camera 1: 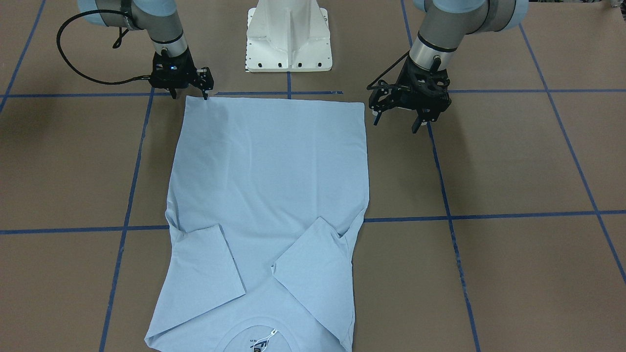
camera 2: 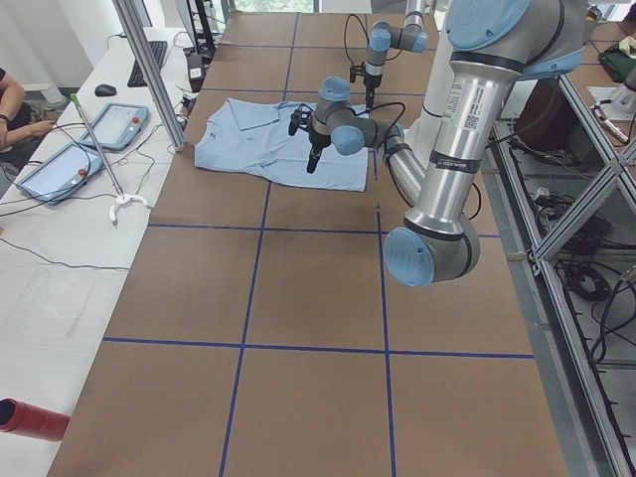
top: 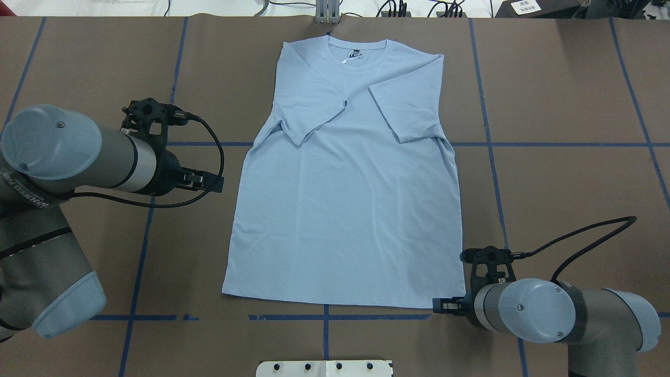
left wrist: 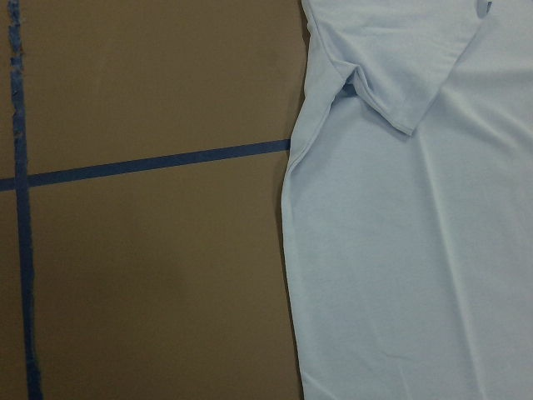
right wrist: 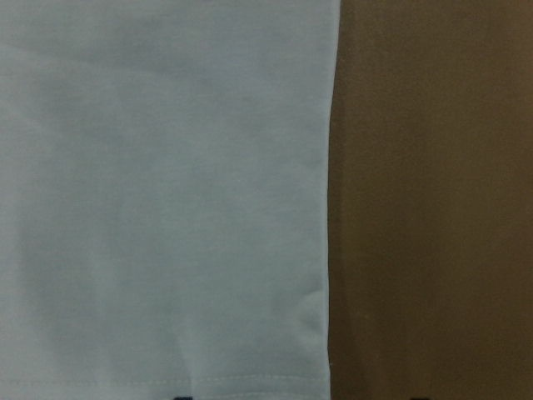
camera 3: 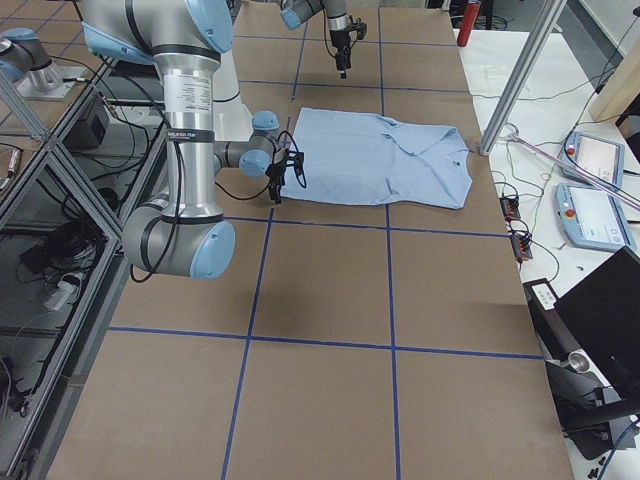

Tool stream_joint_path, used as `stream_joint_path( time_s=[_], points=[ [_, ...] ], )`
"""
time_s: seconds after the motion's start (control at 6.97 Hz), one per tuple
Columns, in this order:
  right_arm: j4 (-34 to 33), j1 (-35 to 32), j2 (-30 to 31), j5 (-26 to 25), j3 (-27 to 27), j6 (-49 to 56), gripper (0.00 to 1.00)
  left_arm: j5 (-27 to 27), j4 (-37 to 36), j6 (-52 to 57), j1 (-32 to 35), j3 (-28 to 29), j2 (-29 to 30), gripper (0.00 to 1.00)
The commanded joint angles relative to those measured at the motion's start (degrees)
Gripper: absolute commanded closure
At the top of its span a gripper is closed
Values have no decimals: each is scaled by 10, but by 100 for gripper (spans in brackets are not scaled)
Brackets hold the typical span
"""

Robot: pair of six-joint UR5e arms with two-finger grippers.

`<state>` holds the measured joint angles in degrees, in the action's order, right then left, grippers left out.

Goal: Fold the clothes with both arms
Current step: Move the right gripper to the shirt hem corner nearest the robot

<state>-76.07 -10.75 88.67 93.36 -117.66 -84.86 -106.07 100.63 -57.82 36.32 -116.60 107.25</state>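
Light blue cloth, one T-shirt (camera 1: 269, 186), is laid flat at the frame's centre on the brown table (camera 1: 513, 161), both sleeves folded inward. Two pincers are seen, fingers apart: the right pincer (camera 1: 190, 94) at the upper left hem corner, the left pincer (camera 1: 396, 121) just beside the upper right one.

My table (top: 565, 78) wears a brown covering gridded with blue tape (top: 549, 144). Past its far edge runs a white bench (camera 2: 40, 298) with two tablets (camera 2: 58, 171) and a mouse (camera 2: 105, 90); an aluminium post (camera 2: 159, 94) rises beside it. A red cylinder (camera 2: 30, 419), maybe a roll, lies at one end of the bench. Light is even, shadows soft.
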Motion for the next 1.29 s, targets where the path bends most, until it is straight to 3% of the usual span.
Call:
stream_joint_path(
  time_s=[0.0, 0.14, 0.29, 1.0, 1.15],
  points=[
    [0, -4, -1, 9, -3, 0, 62, 1, 0, 2, 0, 1, 1, 0],
    [0, -11, 0, 20, -11, 1, 88, 2, 0, 2, 0, 1, 1, 0],
    [0, -28, 2, 51, -21, 2, 100, 3, -1, 2, 0, 2, 1, 0],
    [0, -29, 3, 38, -22, -7, 100, 4, 0, -1, -13, 24, 4, 0],
    [0, -30, -2, 39, -24, -7, 100, 4, 0, -69, -47, 23, 2, 0]
  ],
)
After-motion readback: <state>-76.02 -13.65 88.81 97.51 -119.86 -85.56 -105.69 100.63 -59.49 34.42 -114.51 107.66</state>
